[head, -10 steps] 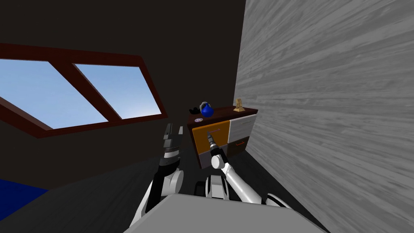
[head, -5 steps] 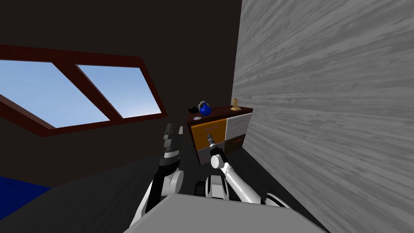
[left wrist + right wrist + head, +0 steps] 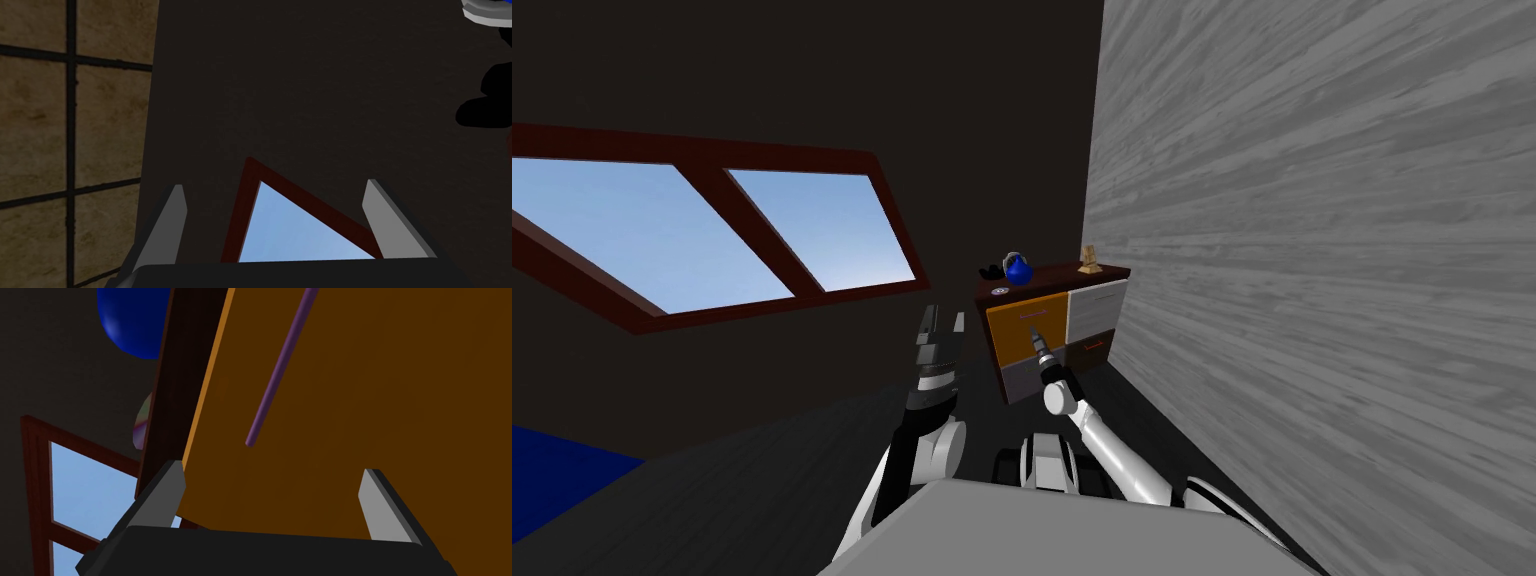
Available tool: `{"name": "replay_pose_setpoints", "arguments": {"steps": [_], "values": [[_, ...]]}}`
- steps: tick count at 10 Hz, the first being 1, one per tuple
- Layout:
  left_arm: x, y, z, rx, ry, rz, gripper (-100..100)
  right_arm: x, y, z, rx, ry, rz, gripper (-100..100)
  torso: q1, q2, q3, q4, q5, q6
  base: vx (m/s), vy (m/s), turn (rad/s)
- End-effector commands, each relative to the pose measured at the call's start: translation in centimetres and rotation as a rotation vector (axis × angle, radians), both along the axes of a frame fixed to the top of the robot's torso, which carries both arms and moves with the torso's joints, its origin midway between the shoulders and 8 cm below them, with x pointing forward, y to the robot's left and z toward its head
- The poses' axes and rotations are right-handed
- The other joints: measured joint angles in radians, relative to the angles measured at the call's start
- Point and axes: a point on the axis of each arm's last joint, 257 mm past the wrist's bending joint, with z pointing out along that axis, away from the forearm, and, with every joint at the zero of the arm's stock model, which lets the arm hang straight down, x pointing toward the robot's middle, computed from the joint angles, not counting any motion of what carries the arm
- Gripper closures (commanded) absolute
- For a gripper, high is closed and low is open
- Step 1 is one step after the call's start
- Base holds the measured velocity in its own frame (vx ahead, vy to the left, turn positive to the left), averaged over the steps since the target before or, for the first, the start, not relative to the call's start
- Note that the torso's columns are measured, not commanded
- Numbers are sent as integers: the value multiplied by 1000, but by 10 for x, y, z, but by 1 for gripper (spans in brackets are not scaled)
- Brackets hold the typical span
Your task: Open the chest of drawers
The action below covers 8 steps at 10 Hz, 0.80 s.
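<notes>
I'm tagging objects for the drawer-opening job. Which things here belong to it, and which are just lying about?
For the job: chest of drawers, orange drawer front, purple handle, right gripper (open, close to that front).

Lying about: blue round object, tan figurine, small disc, black item, all on the chest's top; left gripper (open, off to the side).

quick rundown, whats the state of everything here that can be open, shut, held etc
right gripper: open, empty, facing the orange drawer, short of its handle
left gripper: open, empty, raised beside the chest
orange drawer: not gripped; cannot tell if it is pulled out at all
purple handle: free, nothing around it
white drawer: looks shut
blue object: standing on the chest top
</notes>
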Motion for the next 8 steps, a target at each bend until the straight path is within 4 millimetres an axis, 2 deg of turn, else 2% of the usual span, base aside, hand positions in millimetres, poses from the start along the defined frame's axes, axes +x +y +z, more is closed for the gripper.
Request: {"name": "replay_pose_setpoints", "arguments": {"steps": [1,5,8], "values": [[0,0,0,0,0,0,0,5,-25,-12,-58,-7,-17,-100,0,3,2,1,0,0,29,2,7],[0,0,0,0,0,0,0,10,-54,-20,-112,-17,-33,-100,0,4,3,1,0,0,40,3,13],[0,0,0,0,0,0,0,5,-36,-9,-37,-20,-14,-100,0,-1,0,0,0,0,159,6,41]]}}
